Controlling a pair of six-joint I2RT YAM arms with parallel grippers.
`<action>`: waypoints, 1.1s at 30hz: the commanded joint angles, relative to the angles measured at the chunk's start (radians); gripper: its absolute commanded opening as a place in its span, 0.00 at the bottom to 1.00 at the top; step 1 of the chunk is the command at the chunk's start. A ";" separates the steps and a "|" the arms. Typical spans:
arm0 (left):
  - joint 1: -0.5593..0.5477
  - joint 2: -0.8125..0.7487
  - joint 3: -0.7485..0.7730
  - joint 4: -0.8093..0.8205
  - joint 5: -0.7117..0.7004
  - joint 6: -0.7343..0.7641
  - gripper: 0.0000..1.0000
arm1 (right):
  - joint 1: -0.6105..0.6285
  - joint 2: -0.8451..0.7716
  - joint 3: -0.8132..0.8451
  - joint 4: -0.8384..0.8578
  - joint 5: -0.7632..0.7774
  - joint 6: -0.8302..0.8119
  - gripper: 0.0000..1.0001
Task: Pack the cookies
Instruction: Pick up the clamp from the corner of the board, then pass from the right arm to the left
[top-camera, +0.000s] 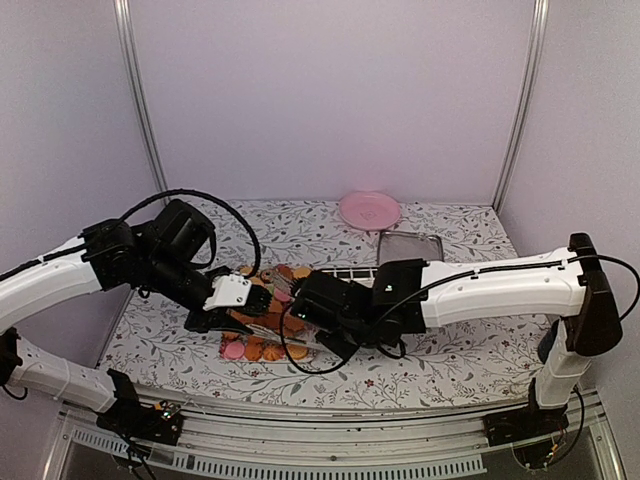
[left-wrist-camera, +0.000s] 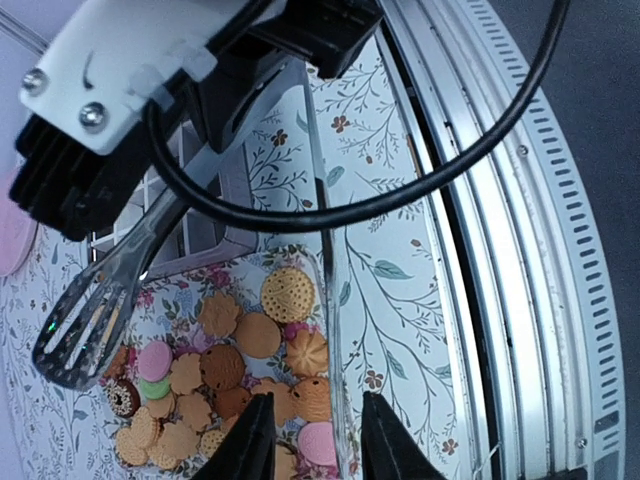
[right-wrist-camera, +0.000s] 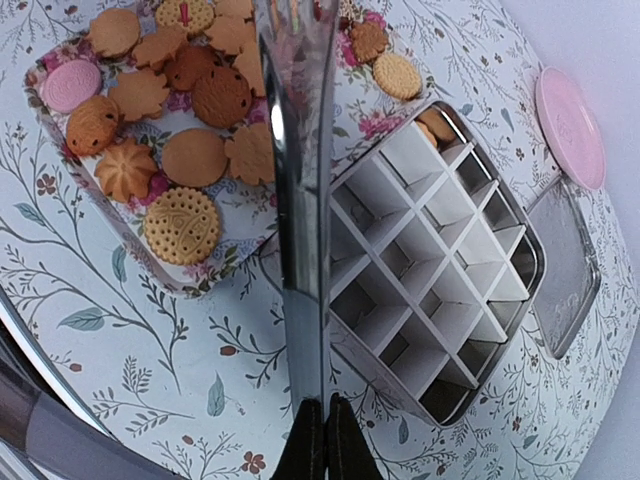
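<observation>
Tablecloth (top-camera: 450, 350): white with grey leafy sprigs, across the lower half of the top view.
Left gripper (left-wrist-camera: 315, 445): bottom centre of its wrist view, jaws apart and holding nothing; it hangs over the tray's right-hand edge, with biscuits showing between the fingers.
Right gripper (right-wrist-camera: 315, 440): bottom centre of its wrist view, clamped tight on shiny metal serving tongs (right-wrist-camera: 300, 200) that run up the middle of the frame; their slotted blade shows at the left of the left wrist view.
Cookies (left-wrist-camera: 240, 365): small round and flower-shaped biscuits, mostly golden, some pink, brown and green, crowded on a rectangular rose-patterned tray (right-wrist-camera: 228, 265) at centre of the top view.
Tin (right-wrist-camera: 440, 290): metal box with white cell dividers, just beyond the tray; golden biscuits lie in a far cell.
Lid (right-wrist-camera: 565, 260): rectangular, beside the tin.
Plate (top-camera: 370, 210): round, pink, upper centre of the top view.
</observation>
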 joint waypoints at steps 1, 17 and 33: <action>-0.019 -0.002 -0.036 0.054 -0.062 -0.017 0.31 | -0.010 0.050 0.101 0.028 0.038 -0.093 0.00; -0.012 -0.009 -0.078 0.100 -0.103 -0.016 0.00 | -0.042 0.079 0.224 0.050 0.003 -0.183 0.42; 0.427 0.070 0.139 0.410 0.396 -0.553 0.00 | -0.464 -0.399 -0.063 0.755 -0.771 -0.023 0.99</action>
